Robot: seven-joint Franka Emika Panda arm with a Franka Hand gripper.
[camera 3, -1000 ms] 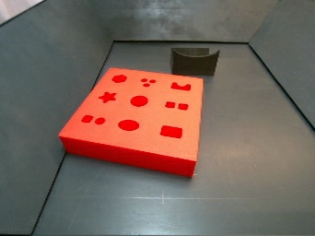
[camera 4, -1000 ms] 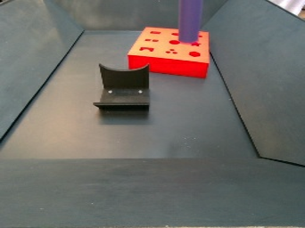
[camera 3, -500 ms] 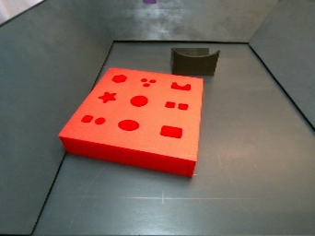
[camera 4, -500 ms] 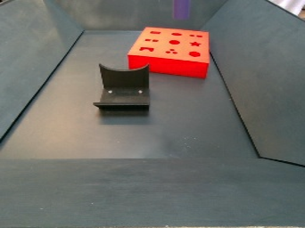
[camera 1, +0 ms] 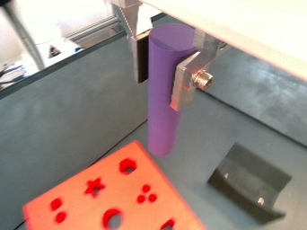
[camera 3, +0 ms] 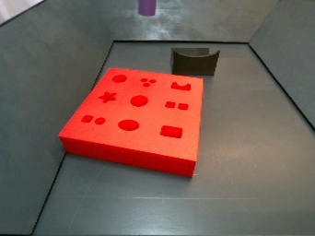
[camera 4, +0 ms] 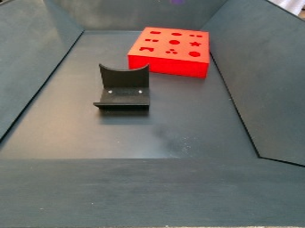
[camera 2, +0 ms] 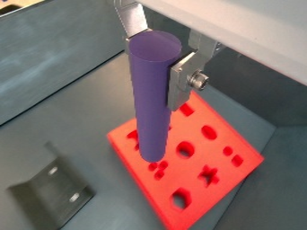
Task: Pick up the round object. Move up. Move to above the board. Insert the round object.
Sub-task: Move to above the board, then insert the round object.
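Round object [camera 1: 166, 90] risen, gripper [camera 1: 164, 56] clamping it

Peg [camera 2: 153, 94]: solid purple, no markings. Board [camera 3: 138, 111]: bright red, darker red inside its shaped holes. Gripper [camera 1: 164, 59] fingers [camera 1: 185, 79]: silver plates, clamped on the peg. U-block [camera 4: 123, 86]: dark grey. Floor [camera 4: 155, 134]: dull grey.

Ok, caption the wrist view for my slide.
Claw grips the upright purple peg above the red board.
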